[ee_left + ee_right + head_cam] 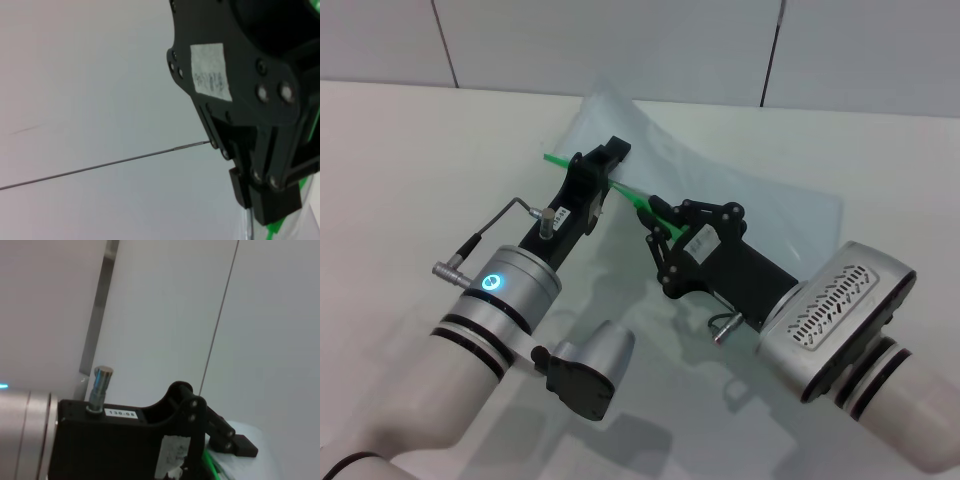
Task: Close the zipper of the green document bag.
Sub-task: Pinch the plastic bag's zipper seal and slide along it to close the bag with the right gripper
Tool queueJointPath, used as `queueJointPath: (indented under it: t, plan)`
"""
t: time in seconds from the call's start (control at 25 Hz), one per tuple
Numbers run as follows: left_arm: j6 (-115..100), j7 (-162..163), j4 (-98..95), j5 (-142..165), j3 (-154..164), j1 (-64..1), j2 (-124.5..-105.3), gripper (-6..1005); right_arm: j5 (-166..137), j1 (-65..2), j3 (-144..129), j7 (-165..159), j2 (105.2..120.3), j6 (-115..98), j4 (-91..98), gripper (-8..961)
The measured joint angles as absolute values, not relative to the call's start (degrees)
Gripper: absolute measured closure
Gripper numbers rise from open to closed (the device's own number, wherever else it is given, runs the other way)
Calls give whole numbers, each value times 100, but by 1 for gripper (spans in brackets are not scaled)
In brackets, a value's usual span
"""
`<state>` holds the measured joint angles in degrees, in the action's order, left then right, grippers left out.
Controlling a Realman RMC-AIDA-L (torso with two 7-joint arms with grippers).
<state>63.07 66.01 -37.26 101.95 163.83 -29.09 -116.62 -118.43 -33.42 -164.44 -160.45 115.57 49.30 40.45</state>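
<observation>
Both grippers met at the green edge of the bag, mid-zip.

The white table (400,150) carried the green document bag (740,190), a pale translucent pouch pulled up toward the far side, its bright green edge held well off the surface. The left gripper (610,160) reached over that edge, fingers narrowed on the zipper (620,190) strip near its far end. The right gripper (655,222) sat just beside it on the same strip, fingers pinched narrow where the green line ended, apparently on the slider, though the tab itself was hidden. The closing pull seemed to be in hand; next, the right gripper would likely need to draw along the strip while the left anchored it.
</observation>
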Motion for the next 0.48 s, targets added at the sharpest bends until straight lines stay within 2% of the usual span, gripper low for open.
queueJointPath:
  t: [0.48]
  plan:
    - [6310, 6601, -3726, 10195, 16383, -2887, -11662, 921, -11844, -3292, -16443, -16041, 11557, 4931, 4021, 785]
